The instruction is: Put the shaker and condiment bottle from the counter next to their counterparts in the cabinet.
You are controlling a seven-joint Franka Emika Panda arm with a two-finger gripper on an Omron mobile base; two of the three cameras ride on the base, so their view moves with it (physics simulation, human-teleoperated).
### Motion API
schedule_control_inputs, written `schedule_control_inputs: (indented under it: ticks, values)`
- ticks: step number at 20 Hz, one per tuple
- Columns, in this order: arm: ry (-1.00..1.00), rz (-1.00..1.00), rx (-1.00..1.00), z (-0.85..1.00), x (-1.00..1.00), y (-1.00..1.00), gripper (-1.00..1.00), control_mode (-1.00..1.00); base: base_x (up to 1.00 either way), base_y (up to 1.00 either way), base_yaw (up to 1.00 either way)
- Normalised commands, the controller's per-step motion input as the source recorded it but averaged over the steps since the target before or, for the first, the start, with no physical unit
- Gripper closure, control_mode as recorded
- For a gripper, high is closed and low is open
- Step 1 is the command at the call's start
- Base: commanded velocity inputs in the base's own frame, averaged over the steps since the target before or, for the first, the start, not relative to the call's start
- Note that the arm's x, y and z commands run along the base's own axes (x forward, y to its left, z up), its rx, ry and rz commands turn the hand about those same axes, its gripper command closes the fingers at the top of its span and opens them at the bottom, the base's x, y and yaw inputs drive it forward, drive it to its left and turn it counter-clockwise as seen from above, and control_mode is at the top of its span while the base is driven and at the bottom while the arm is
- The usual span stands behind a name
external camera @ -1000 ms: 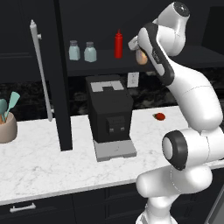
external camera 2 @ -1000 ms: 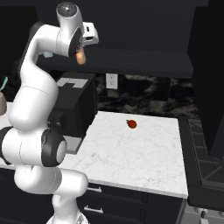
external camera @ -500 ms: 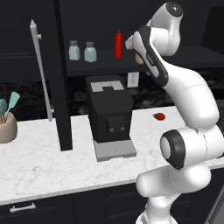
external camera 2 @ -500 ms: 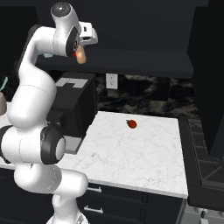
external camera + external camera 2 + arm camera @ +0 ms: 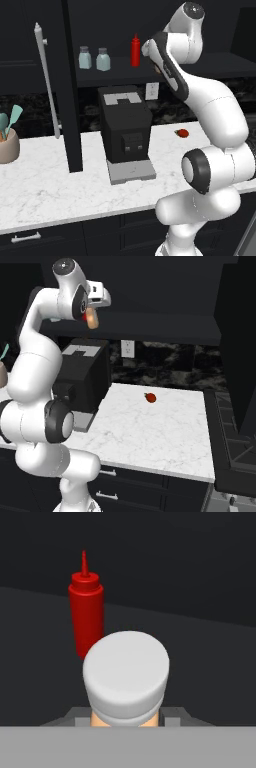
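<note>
The squat orange-tan condiment bottle (image 5: 126, 679) with a pale cap is being gripped by the gripper (image 5: 91, 318), near the tall red squeeze bottle (image 5: 86, 614) on the dark cabinet shelf (image 5: 200, 64).

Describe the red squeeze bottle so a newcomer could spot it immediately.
Find the black wall cabinet with its door open above the coffee machine. On its dark shelf stand two pale shakers, and to their right the red squeeze bottle: taller, slim, bright red, with a pointed nozzle.

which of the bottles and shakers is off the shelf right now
The orange-tan condiment bottle with the white cap, held in the gripper in the air. The red squeeze bottle and both shakers stand on the cabinet shelf.
</note>
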Motion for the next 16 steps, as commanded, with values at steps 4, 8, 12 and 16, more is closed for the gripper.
schedule_control_inputs:
  ticks: [4,8,12,16]
  values:
    - [-0.02,-0.07,0.00,0.00,0.07,0.07,1.00,-1.00,0.00,0.00,0.00]
    - [-0.08,-0.10,0.00,0.00,0.05,0.04,1.00,-1.00,0.00,0.00,0.00]
    - [-0.07,-0.09,0.00,0.00,0.01,0.04,1.00,-1.00,0.00,0.00,0.00]
    - [-0.04,-0.09,0.00,0.00,0.00,0.05,1.00,-1.00,0.00,0.00,0.00]
